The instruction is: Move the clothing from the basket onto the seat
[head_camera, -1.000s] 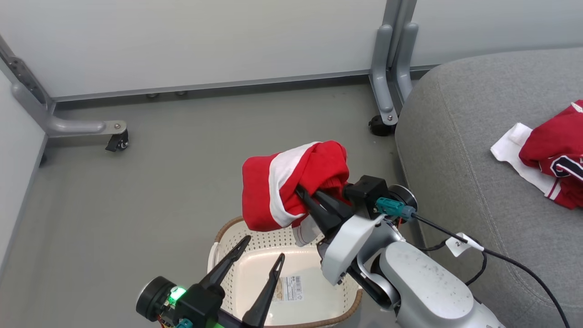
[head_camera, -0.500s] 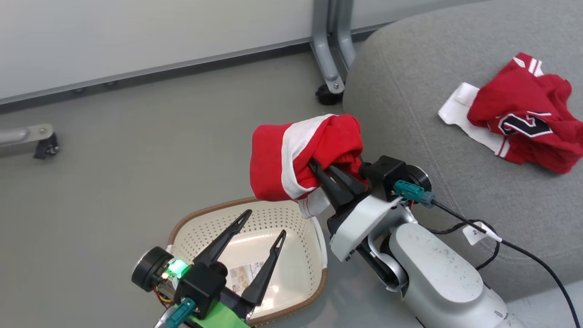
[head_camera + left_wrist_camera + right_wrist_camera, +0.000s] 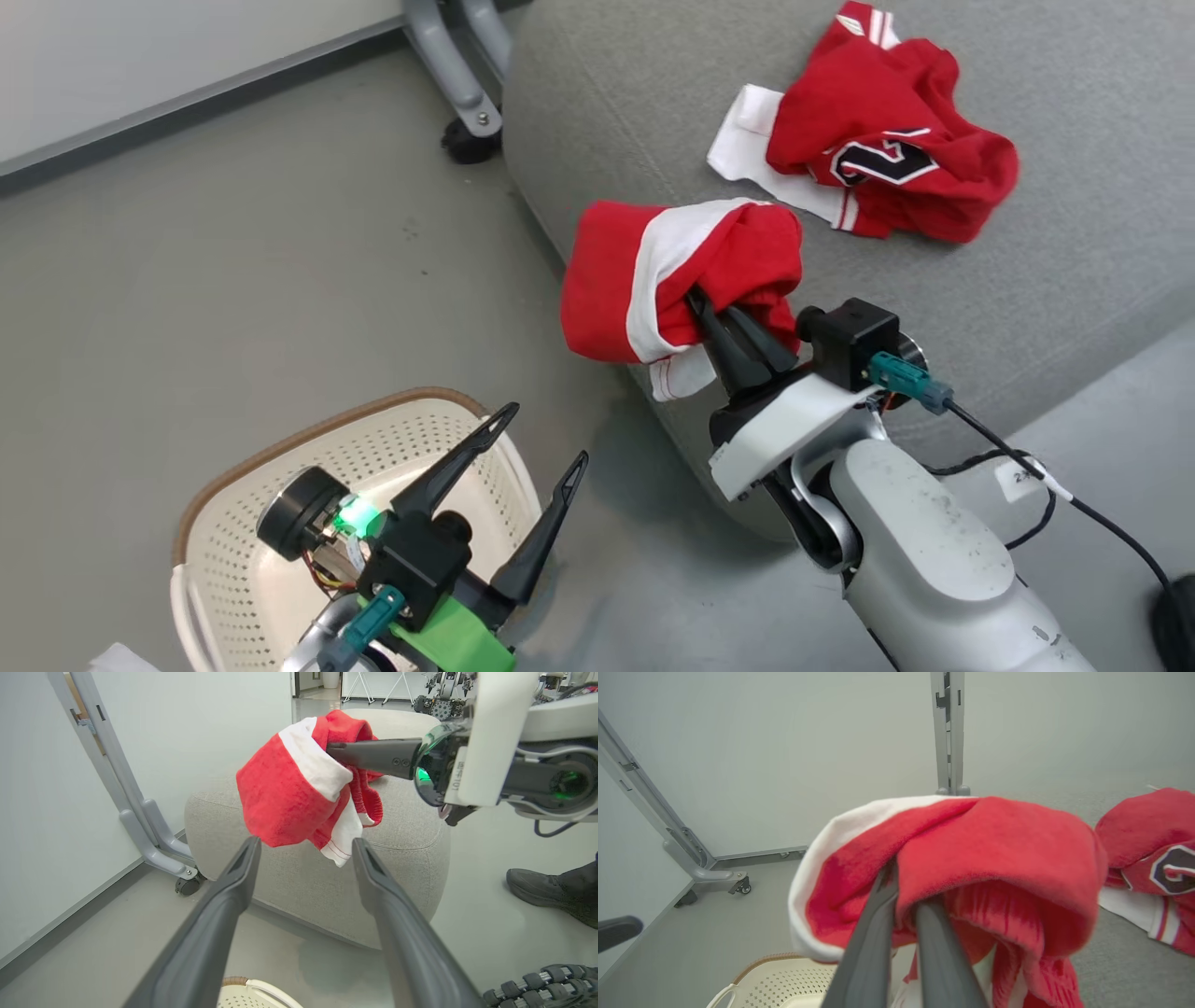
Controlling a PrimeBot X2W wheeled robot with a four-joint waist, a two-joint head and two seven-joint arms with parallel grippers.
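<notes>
My right gripper (image 3: 707,306) is shut on a bunched red piece of clothing with a white band (image 3: 672,271), held in the air over the near rounded edge of the light-grey seat (image 3: 1074,233). A second red garment with black-and-white lettering (image 3: 887,149) lies farther in on the seat. The cream perforated basket (image 3: 280,457) stands on the floor at lower left. My left gripper (image 3: 544,435) hangs open above the basket's right side with nothing between its fingers. The left wrist view shows the held clothing (image 3: 289,793) just beyond my open left gripper (image 3: 306,843). The right wrist view shows fabric (image 3: 994,849) wrapped over my right gripper (image 3: 906,891).
Grey metal frame legs on casters (image 3: 462,93) stand by the white wall panel behind the seat's left corner. A person's dark shoe (image 3: 551,891) rests on the floor right of the seat. A black cable (image 3: 1074,504) trails from my right wrist.
The head camera has swung right, so the basket now sits at lower left. My right gripper has carried the red clothing from above the basket to over the seat's edge.
</notes>
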